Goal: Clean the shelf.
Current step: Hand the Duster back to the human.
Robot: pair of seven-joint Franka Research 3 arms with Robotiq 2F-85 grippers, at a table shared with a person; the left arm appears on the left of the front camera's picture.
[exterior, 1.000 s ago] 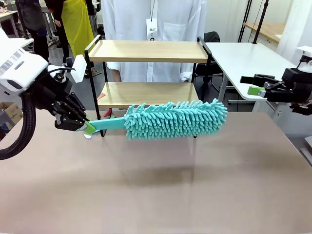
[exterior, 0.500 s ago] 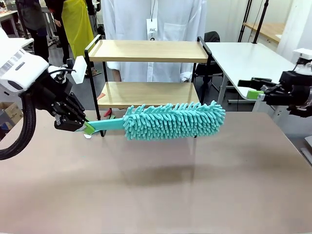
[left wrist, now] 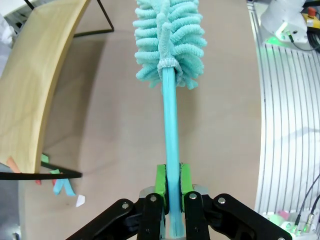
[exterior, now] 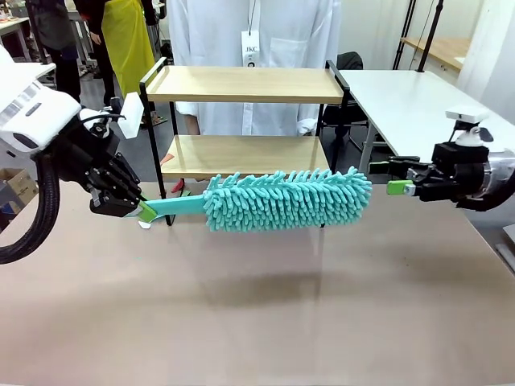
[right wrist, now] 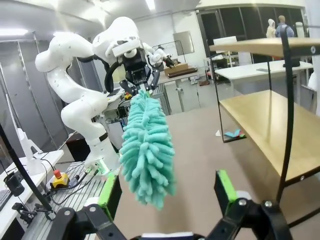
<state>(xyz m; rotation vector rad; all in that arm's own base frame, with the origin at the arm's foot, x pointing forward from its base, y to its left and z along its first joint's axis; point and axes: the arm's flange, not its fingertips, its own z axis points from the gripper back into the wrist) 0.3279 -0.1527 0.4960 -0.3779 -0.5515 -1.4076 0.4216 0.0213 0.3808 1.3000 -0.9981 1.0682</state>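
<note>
Right now the left gripper [exterior: 138,211] is squeezed tight on the thin teal handle [left wrist: 171,150] of a fluffy teal duster [exterior: 286,199], with one green pad [left wrist: 160,181] on each side of the handle so it cannot slip or twist. It holds the duster by the very end of the handle, most likely so the long soft head can reach far without the arm bumping into anything. The duster lies flat in the air above the tan tabletop [exterior: 257,305], and its dark shadow falls on the top below it, so it is not resting on anything. The shelf [exterior: 245,84] stands at the far edge of the tabletop, just behind the duster, with a person in a white coat [exterior: 257,48] standing behind it. Both of its wooden boards look bare. The fluffy head hangs in front of the lower board [exterior: 241,153] and a bit below it, so I think the duster needs to go up and forward before it can wipe that board. The right gripper [exterior: 392,177] is off to the right, near the tip of the duster but not touching it. Its fingers are wide apart with nothing between them, and in its own view the fluffy head hangs in the gap ahead. It may be getting ready to help, but I cannot be sure. A few small scraps [left wrist: 59,184] of something colourful lie on the tabletop by the foot of the shelf.
</note>
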